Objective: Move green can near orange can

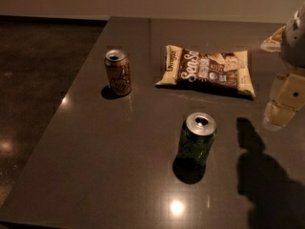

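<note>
The tool (282, 104) hangs at the right edge of the view, above the tabletop (109, 166) and clear of the green can (196, 140). It is open, and it seems to carry nothing. The step in hand looks like the reach for the green can, which stands upright near the front middle, well apart from the orange can (117, 73) at the back left. A good approach would meet the can's mid-body squarely and close without tipping it. Keep it upright in the carry: its top shows a dark opening, and what is inside cannot be seen. The orange can is upright too, likewise opened. The chip bag (207, 70) lies flat behind the green can, so the path should pass in front of it
</note>
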Controlling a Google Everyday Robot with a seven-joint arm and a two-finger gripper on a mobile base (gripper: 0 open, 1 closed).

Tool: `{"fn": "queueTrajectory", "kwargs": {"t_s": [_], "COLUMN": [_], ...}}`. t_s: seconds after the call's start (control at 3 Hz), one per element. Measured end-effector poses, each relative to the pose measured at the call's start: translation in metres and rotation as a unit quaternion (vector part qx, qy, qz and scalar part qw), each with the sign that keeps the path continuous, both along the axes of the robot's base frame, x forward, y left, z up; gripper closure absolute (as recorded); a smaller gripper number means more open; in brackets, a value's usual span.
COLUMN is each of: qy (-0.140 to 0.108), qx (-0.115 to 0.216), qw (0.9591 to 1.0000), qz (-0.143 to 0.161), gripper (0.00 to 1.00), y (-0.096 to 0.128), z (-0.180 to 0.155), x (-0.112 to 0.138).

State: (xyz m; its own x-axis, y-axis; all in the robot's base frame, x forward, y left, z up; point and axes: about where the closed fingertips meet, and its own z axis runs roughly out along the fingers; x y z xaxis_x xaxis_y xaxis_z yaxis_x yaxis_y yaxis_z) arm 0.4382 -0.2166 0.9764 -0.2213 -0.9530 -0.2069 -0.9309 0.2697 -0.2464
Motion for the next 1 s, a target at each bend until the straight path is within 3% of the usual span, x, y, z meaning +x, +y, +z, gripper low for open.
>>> {"fn": "queueTrajectory", "kwargs": {"t_s": [0.33, 0.67, 1.0], "qy": [0.000, 0.001, 0.004], "qx": [0.000, 0.028, 0.082], "qw": [1.0000, 0.9994, 0.9942], "qz": [0.000, 0.022, 0.069], "gripper": [0.00, 0.00, 0.00], "y": [0.000, 0.015, 0.049], "z": [0.000, -0.009, -0.028], "x": [0.000, -0.009, -0.026]}}
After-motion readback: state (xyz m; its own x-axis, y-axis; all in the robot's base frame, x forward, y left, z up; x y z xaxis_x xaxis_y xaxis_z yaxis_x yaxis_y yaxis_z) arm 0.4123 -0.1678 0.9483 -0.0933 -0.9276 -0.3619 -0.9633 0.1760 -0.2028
